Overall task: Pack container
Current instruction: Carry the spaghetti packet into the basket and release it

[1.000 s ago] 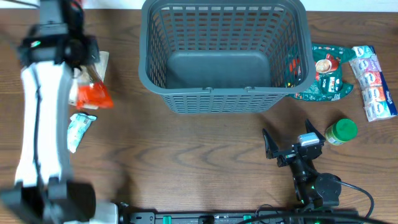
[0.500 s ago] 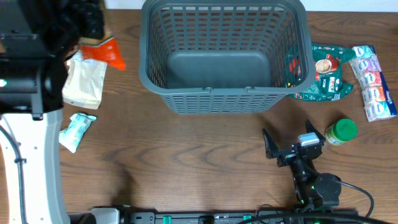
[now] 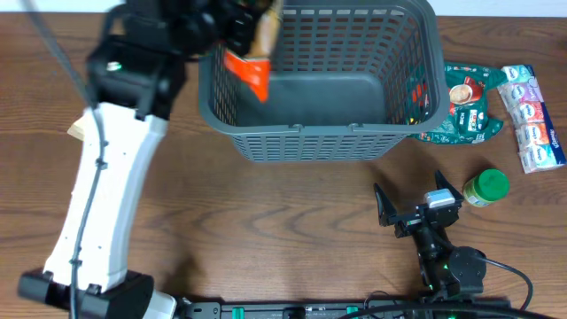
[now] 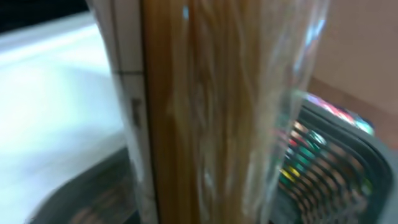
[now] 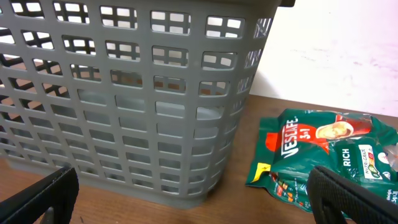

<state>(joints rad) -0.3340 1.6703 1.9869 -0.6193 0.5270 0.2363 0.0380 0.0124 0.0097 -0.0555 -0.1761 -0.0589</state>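
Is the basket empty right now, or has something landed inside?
Empty: the container shows a bare grey floor overhead. The orange packet hangs in the shut left gripper over its left side.

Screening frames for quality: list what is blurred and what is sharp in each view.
Overhead: left gripper and its packet are smeared, container and right gripper sharp. Left wrist: packet fills the frame, out of focus. Right wrist: crisp, coffee pouch lettering readable.
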